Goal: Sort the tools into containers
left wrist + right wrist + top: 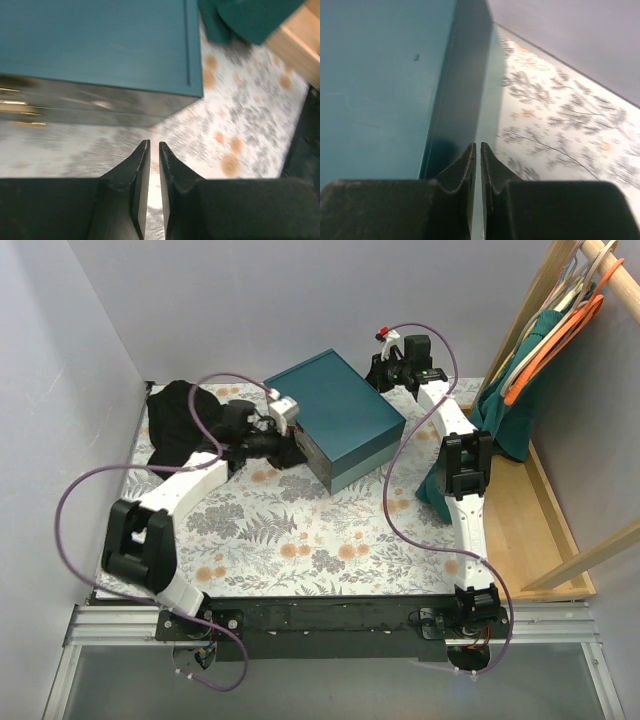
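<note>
The large dark teal box (pixel 335 415) stands closed at the back middle of the table. No tools and no clear trays are in view. My left gripper (pixel 292 452) is shut and empty, by the box's near left side. In the left wrist view the left gripper (pixel 154 145) points at the box's paler side wall (pixel 100 102) under its lid (pixel 100 45), a little apart from it. My right gripper (pixel 380 370) is shut and empty at the box's far right side. In the right wrist view the right gripper (pixel 478 146) hangs over the box's edge (pixel 465 75).
A black cloth (pixel 185 420) lies at the back left. A teal cloth (pixel 505 410) hangs at the right beside a wooden rack with hangers (pixel 565 300) and a wooden board (pixel 545 530). A floral cover (pixel 300 535) spreads over the table. Purple cables loop along both arms.
</note>
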Available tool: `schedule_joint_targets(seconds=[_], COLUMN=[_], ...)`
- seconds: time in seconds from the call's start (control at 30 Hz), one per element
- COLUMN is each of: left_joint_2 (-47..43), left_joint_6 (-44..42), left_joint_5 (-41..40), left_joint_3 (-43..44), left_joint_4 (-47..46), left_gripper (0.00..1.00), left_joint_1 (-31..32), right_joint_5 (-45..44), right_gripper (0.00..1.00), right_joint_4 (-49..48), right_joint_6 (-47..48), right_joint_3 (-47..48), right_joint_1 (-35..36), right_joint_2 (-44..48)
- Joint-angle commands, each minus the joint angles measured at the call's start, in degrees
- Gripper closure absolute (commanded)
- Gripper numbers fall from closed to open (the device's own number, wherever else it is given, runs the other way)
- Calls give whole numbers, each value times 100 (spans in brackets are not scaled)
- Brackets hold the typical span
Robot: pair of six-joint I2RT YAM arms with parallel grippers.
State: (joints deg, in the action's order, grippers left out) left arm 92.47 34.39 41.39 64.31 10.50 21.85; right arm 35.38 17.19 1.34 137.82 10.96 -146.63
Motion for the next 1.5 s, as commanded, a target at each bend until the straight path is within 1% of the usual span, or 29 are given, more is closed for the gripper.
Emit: schedule_joint_targets(seconds=[0.0,0.03,0.07,0.13,0.23,0.27,0.3,0.4,0.43,0.47,0.53,0.57,0.6,0.63,0.67,0.7,0.73,0.8,0.9,0.93,1.0,1.03,1.07,1.2,1.23,1.27,1.47], left_joint_2=[-993,-968,-785,-521,147,314,690,1272,1387,1493,1765,1836,1906,1950,1951,1959,1968,2003,2196,2240,2293,2311,2346,2723,2785,2829,2751], left_joint_6=[-135,-21,-12,111,365,567,664,972,1069,1165,1464,1526,1640,1658,1658,1632,1562,1501,1377,1360,1342,1316,1220,1105,1079,1061,999], left_joint_5=[-639,-736,-885,-1088,-1255,-1291,-1361,-1317,-1378,-1422,-1597,-1677,-1747,-1870,-1888,-1906,-1932,-1968,-1985,-2003,-2056,-2029,-2003,-1906,-1880,-1889,-2073], left_joint_3=[107,177,352,546,994,1117,1397,1706,1812,1874,2110,2190,2269,2339,2340,2323,2323,2314,2506,2568,2578,2551,2560,2796,2962,3016,2833], left_joint_4=[-635,-785,-917,-1313,-1857,-1981,-2147,-2498,-2587,-2675,-2720,-2659,-2485,-2405,-2360,-2299,-2263,-2254,-2106,-2070,-2096,-2140,-2157,-2044,-1974,-1921,-1894], left_gripper=[97,100,100,100,100,100,100,100,100,100,100,86,77,70,57,52,46,38,35,34,33,32,31,28,23,2,2], left_joint_1=[-838,-1136,-1278,-1637,-1963,-2008,-2035,-2114,-2123,-2140,-2176,-2176,-2176,-2176,-2350,-2369,-2378,-2395,-2404,-2396,-2396,-2396,-2396,-2396,-2396,-2396,-2396], right_joint_5=[-1690,-1857,-2094,-2193,-2342,-2421,-2430,-2412,-2430,-2361,-2246,-2072,-1913,-1781,-1641,-1648,-1657,-1517,-1446,-1428,-1594,-1839,-1954,-2403,-2499,-2561,-3229], right_gripper=[82,81,80,77,74,74,74,73,73,73,70,62,52,47,40,39,39,38,38,38,35,31,2,1,2,1,1], right_joint_4=[293,389,451,592,662,680,715,838,847,865,952,970,997,1023,1032,997,927,944,962,953,927,926,918,1076,1137,1198,1787], right_joint_6=[665,796,823,832,824,832,841,885,894,911,955,947,955,982,956,895,789,797,692,613,420,315,166,-63,-90,-90,-90], right_joint_3=[27,-183,-298,-683,-1159,-1483,-1677,-2398,-2600,-3020,-3374,-3550,-3917,-4077,-4227,-4602,-4771,-5227,-5660,-5931,-6161,-6362,-6468,-6873,-6935,-7022,-7190], right_joint_1=[-85,-85,-85,-94,-50,-33,-15,20,46,64,99,90,99,99,90,99,90,99,99,99,108,117,117,108,117,134,275], right_joint_2=[1056,1336,1469,1863,2417,2550,2682,3165,3436,3570,3955,4088,4237,4491,4607,4721,4975,5274,5626,5715,5942,6005,6075,6487,6558,6620,7042])
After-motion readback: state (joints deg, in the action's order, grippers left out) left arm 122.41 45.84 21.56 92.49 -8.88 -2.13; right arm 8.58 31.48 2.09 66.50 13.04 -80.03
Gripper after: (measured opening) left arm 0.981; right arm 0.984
